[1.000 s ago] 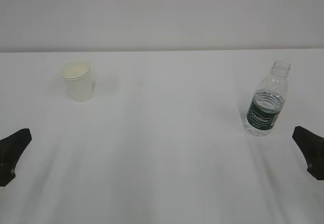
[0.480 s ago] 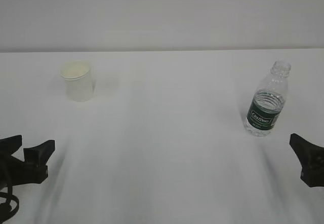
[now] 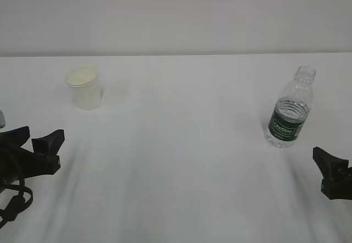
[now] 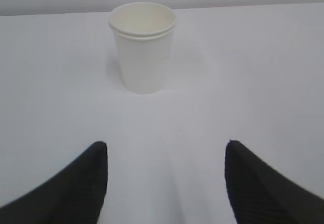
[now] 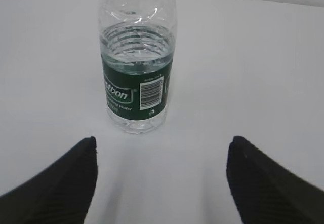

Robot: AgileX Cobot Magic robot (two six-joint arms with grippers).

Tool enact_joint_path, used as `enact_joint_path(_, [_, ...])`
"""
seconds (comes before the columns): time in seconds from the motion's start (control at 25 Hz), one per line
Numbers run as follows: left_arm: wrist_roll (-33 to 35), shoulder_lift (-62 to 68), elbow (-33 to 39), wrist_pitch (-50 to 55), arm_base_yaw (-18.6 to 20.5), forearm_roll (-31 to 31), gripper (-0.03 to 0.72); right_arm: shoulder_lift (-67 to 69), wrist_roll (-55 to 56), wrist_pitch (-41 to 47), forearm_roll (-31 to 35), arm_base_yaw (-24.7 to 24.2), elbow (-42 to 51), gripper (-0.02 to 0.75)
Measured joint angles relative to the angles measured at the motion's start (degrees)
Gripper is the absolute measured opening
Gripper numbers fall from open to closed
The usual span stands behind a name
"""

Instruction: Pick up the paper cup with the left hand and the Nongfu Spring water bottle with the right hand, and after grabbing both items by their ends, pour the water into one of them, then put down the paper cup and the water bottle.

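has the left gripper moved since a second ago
Yes. The left gripper has come further into the exterior view, up and right toward the paper cup, which has stayed put. Its jaws stand open, short of the cup.

Black left hand, looping cable, black right hand

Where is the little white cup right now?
The paper cup stands upright on the far left of the white table in the exterior view, straight ahead of the left gripper, not touching it.

Ext cam high front; wrist cams low, prob. tabletop level.
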Motion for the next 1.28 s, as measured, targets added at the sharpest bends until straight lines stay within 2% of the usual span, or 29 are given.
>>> enact_joint_path(0.24, [0.09,0.00,-0.12,0.00,0.00,-0.24,0.513,3.18,-0.13,-0.10,-0.13,0.00,-1.96,0.593])
enact_joint_path(0.6, [0.13,0.00,-0.12,0.00,0.00,3.07,0.513,8.12,-0.13,-0.10,-2.46,0.00,-5.98,0.593])
enact_joint_path(1.28, [0.13,0.00,-0.12,0.00,0.00,3.21,0.513,16.36,3.74,-0.13,-3.75,0.00,-14.38,0.593])
